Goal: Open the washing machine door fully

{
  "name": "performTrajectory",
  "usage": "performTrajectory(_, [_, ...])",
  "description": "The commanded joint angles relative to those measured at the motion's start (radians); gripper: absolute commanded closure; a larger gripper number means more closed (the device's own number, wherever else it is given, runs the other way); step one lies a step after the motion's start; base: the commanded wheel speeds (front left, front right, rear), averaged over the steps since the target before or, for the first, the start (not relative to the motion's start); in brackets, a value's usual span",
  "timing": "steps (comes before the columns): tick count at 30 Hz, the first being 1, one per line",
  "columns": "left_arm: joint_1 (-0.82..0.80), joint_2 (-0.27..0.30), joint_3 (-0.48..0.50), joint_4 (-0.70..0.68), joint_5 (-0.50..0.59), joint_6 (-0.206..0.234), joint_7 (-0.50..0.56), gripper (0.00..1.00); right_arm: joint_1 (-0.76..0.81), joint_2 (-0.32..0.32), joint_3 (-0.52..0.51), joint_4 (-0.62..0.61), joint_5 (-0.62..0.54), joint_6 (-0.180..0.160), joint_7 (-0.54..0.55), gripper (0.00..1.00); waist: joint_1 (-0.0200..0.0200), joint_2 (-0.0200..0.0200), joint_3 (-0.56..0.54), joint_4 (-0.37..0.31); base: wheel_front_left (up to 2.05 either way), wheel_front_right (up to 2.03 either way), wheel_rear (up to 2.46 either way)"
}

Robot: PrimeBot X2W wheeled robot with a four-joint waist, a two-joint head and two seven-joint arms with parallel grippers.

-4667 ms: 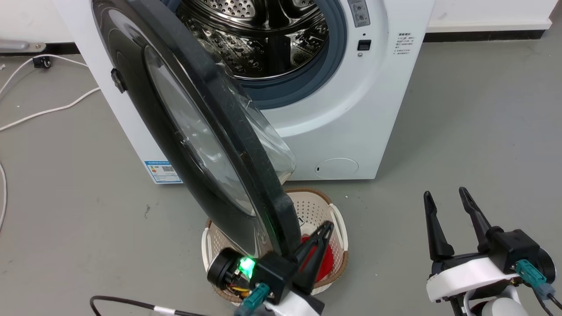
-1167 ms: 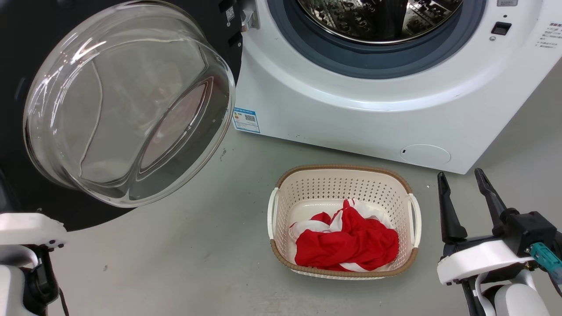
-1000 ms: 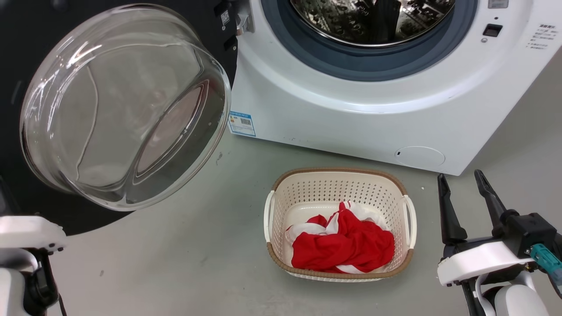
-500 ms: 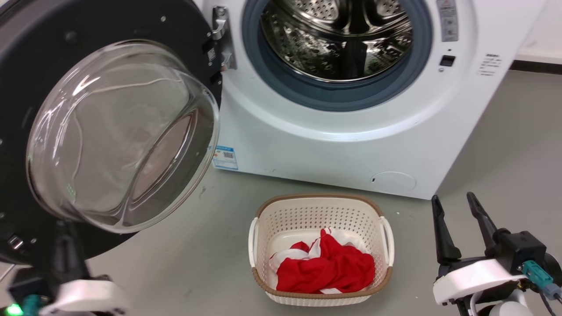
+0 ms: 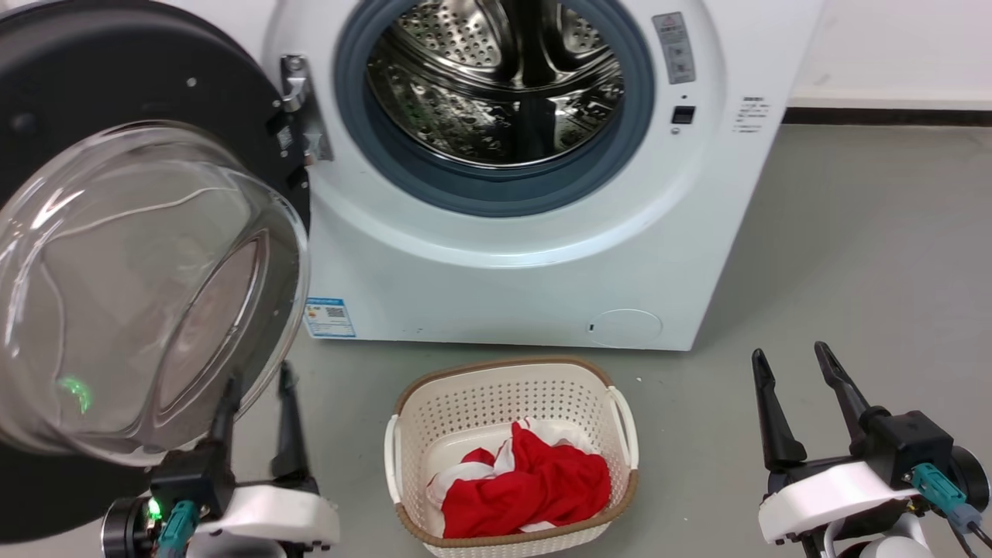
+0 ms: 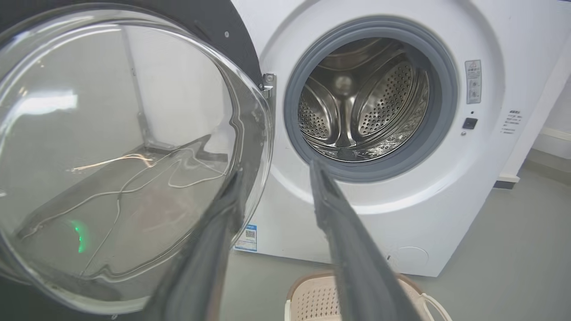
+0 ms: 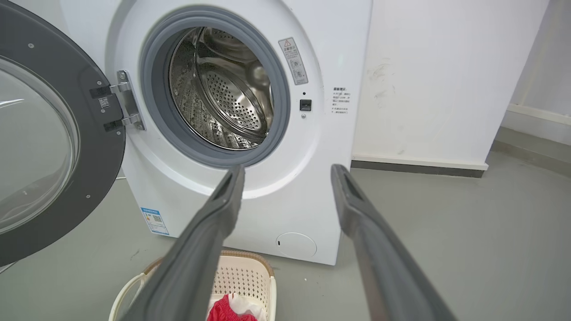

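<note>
Subject: washing machine door (image 5: 139, 263), swung wide on its hinge (image 5: 298, 108) at the left of the washing machine (image 5: 504, 263). Inner face and glass bowl look toward the robot. The mouth is fully exposed, with the steel drum (image 5: 496, 85) and grey gasket (image 5: 434, 178) in plain sight.

Left gripper (image 5: 260, 376) sits low beside the door's bottom edge, fingers parted with nothing between them. One finger overlaps the bowl's rim; contact can't be made out. Right gripper (image 5: 787, 349) is well apart at lower right, also spread and empty.

A basket (image 5: 511, 372) with red cloth (image 5: 527, 488) stands on the floor before the machine, clear of the door.

Judgement: the opening step looks as good as done. Next calls for at most a light outward nudge on the black rim to confirm the stop, then drawing the left arm away without clipping the glass.
</note>
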Motion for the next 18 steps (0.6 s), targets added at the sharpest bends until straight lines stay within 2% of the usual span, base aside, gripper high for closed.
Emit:
performTrajectory(1, [-0.019,-0.010,0.005,0.010,0.016,-0.011,-0.007,0.00,0.010,0.002,-0.001,-0.010,-0.008,-0.001,0.001,0.00,0.0001,-0.0001,-0.001,-0.022,0.00,0.00,0.00])
performTrajectory(10, [-0.100,-0.053,0.046,0.058,0.108,-0.061,-0.005,0.00,0.014,0.002,-0.006,-0.059,-0.022,-0.001,0.009,0.00,0.0001,-0.0001,0.005,-0.075,0.00,0.00,0.00])
performTrajectory(18, [-0.082,-0.081,0.082,0.081,0.176,-0.084,-0.005,0.00,0.039,0.002,-0.011,-0.070,-0.011,-0.001,0.013,0.00,0.0001,-0.0001,0.002,-0.087,0.00,0.00,0.00])
